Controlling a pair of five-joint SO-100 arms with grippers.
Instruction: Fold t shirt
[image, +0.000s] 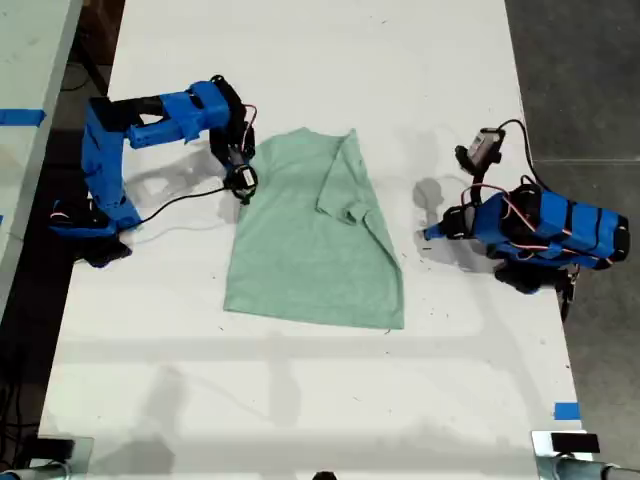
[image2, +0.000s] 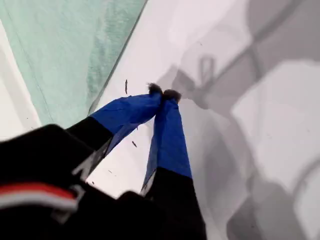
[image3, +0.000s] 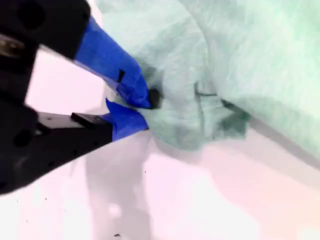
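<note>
T shirt (image: 300, 240) spread near mid-table in the exterior view, pale mint green, collar end toward 12 o'clock, hem toward 6 o'clock. Flat over most of its body. Side toward 3 o'clock in that view already folded inward, leaving a slanted flap (image: 350, 190) on top of the body with a ridge running down toward the hem corner. Seen also in the first wrist view as a green sheet (image2: 60, 45) beside bare table, and in the second wrist view as rumpled cloth (image3: 240, 60) with a small dark-edged fold.

At the shirt's 9 to 10 o'clock edge in the exterior view, my second gripper (image: 243, 185), tips down on the sleeve area. In its wrist view, blue-taped tips (image3: 142, 111) nearly together, pinching the cloth edge between them.

At the shirt's 3 o'clock in the exterior view, near but apart from the cloth, my first gripper (image: 430, 233), low over the white table (image: 300, 400). In its wrist view, tips (image2: 162, 92) pressed together, nothing between them.

Toward 5 o'clock on the table in the exterior view, a blue tape mark (image: 566, 410) at the edge.
</note>
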